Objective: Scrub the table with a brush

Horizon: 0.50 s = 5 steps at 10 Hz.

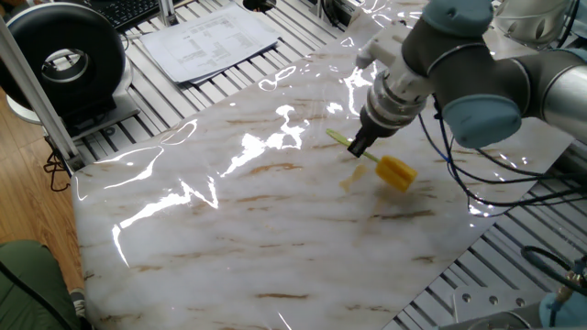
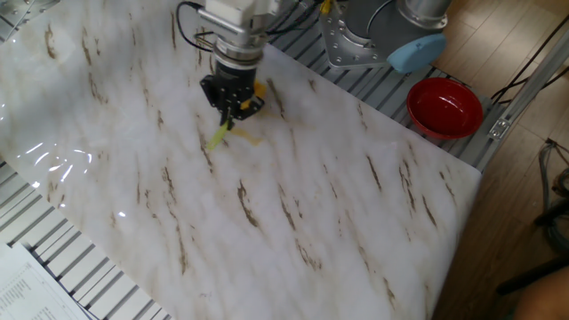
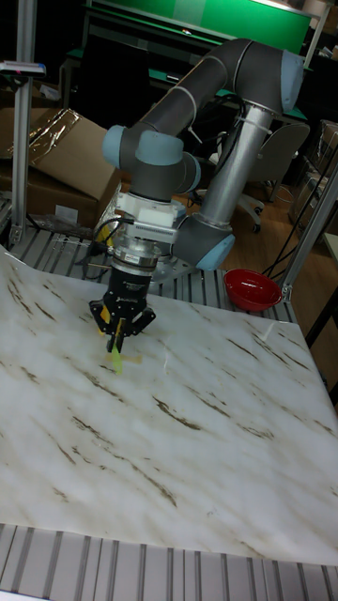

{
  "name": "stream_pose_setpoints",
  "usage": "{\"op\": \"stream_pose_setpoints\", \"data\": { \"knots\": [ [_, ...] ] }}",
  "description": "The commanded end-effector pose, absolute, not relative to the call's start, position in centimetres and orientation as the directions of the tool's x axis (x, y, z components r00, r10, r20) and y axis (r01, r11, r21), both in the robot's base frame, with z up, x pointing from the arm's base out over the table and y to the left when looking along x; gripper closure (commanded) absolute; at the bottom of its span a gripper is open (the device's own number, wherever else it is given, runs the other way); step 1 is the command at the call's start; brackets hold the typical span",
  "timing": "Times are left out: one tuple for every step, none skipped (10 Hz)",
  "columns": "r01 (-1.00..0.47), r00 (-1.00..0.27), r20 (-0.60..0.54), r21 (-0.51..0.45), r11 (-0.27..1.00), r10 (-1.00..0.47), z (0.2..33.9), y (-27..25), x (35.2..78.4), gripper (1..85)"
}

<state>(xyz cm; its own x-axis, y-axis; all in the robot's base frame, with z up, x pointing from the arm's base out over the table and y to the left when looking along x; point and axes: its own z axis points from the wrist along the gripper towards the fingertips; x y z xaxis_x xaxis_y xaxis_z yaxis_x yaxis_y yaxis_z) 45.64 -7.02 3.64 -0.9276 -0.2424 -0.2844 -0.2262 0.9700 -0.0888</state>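
Marble-look table [image 1: 229, 247] in front, brown veins, glare streaks. My gripper [image 1: 361, 148] is clamped on the brush [image 1: 385, 167] by its thin handle, yellow bristle head just above the slab, next to a small orange stain [image 1: 351, 183]. Red bowl [image 2: 444, 107] off the table edge, beyond the arm base.

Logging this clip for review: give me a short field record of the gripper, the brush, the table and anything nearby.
gripper: gripper shut on the brush handle, pointing down at the table
brush: brush held low, yellow head just above the slab, handle tip sticking out past the fingers
table: table white marble-look slab with brown veins
stain: faint orange stain beside the brush head
nearby: red bowl off the slab, on the frame
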Motion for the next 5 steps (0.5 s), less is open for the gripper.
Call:
{"op": "stream_pose_setpoints", "data": {
  "knots": [
    [-0.256, -0.906, -0.319, -0.105, 0.961, -0.276, 2.7, -8.75, 46.41, 84.7],
    [-0.255, -0.903, -0.334, -0.092, 0.963, -0.271, 2.33, -8.26, 46.76, 84.7],
    [-0.256, -0.9, -0.341, -0.093, 0.962, -0.272, 2.27, -8.17, 46.96, 84.7],
    [-0.254, -0.899, -0.346, -0.089, 0.963, -0.269, 2.22, -7.98, 47.03, 84.7],
    [-0.25, -0.899, -0.348, -0.088, 0.964, -0.264, 2.22, -7.92, 46.95, 84.7]
  ]
}}
